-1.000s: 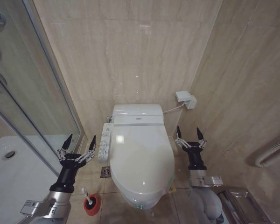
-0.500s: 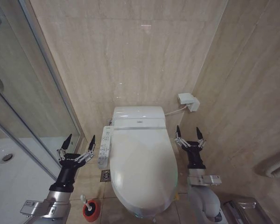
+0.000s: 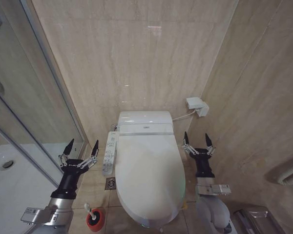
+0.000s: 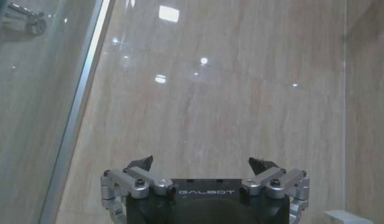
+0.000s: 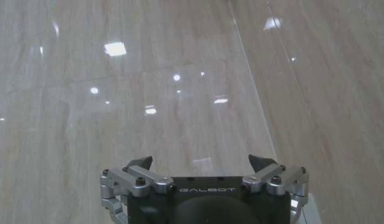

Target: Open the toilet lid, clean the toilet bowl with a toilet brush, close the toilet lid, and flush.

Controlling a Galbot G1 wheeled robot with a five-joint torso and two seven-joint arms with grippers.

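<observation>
The toilet lid [image 3: 147, 175] is down over the toilet bowl [image 3: 147, 225]: rigid, smooth, likely slippery, best lifted at its front rim. Left gripper [image 3: 80, 147] and right gripper [image 3: 197, 141] flank it, spread wide, empty. The toilet brush [image 3: 92, 215] stands on the floor.

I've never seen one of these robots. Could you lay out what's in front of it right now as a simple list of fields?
Place: tiled bathroom corner
Toilet lid: shut, flat over the bowl
Toilet brush: standing in its red holder on the floor, on the robot's left
Button panel: along the toilet's left side
Left gripper: open, raised left of the toilet, holding nothing
Right gripper: open, raised right of the toilet, holding nothing
</observation>
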